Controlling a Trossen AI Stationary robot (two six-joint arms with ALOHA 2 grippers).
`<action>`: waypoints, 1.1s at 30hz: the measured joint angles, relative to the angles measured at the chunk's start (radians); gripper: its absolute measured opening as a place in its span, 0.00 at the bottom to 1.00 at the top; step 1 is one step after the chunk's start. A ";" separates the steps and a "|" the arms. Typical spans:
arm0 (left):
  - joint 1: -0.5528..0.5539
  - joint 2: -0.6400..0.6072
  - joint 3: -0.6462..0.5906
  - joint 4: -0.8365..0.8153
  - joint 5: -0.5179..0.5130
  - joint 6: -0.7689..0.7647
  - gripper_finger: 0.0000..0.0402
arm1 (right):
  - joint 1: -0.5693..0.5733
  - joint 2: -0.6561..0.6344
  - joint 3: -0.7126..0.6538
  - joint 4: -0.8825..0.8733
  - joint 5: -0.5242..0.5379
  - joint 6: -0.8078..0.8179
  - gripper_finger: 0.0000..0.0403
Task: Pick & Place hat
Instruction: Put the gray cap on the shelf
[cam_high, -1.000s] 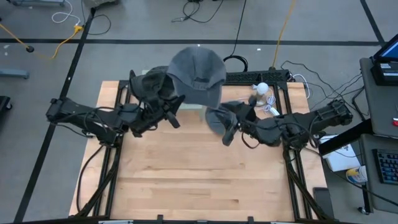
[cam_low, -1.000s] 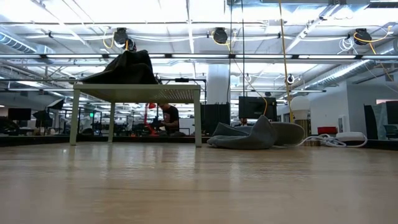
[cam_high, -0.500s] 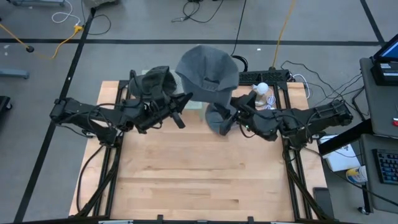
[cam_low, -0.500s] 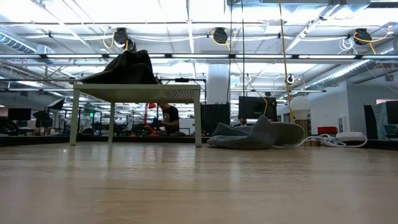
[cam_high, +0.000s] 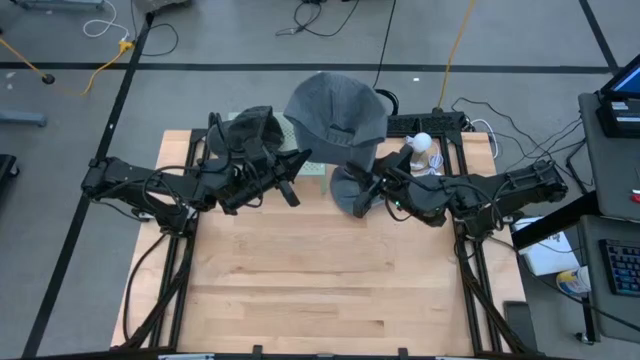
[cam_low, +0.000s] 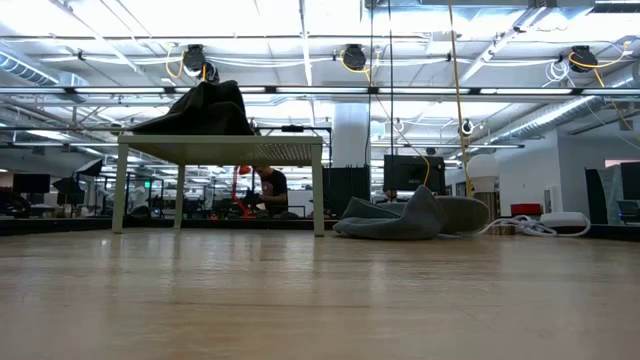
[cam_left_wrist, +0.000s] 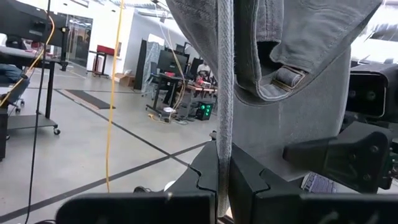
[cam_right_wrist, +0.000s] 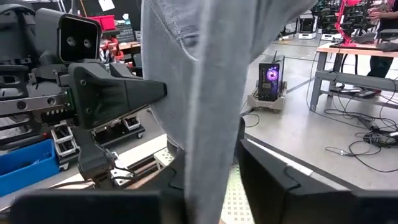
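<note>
Left gripper clamped on grey hat (cam_high: 336, 110) rim, right gripper still closing on it, held aloft at upper centre of high view; pick done, placement pending.

Hat (cam_high: 335, 108) between both hands, above table (cam_high: 300, 290)

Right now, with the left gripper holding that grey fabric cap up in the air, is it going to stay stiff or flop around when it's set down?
Probably floppy: the grey fabric cap hangs in soft folds between the left gripper and the right gripper, the left pinching a thin cloth edge and the right still closing. It looks light, since that small pinch holds it aloft. Once released it will likely slump, like the other grey hat lying collapsed on the wooden table.
</note>
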 joint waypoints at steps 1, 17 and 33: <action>0.000 0.000 0.000 0.000 0.000 0.000 0.02 | 0.000 0.000 0.000 0.000 0.000 0.000 0.21; 0.000 -0.013 0.002 -0.167 0.004 -0.201 0.31 | 0.010 -0.019 -0.002 -0.019 0.045 -0.097 0.02; 0.089 -0.002 0.002 -0.036 0.300 -0.408 0.32 | 0.014 -0.110 0.000 0.115 0.053 -0.079 0.02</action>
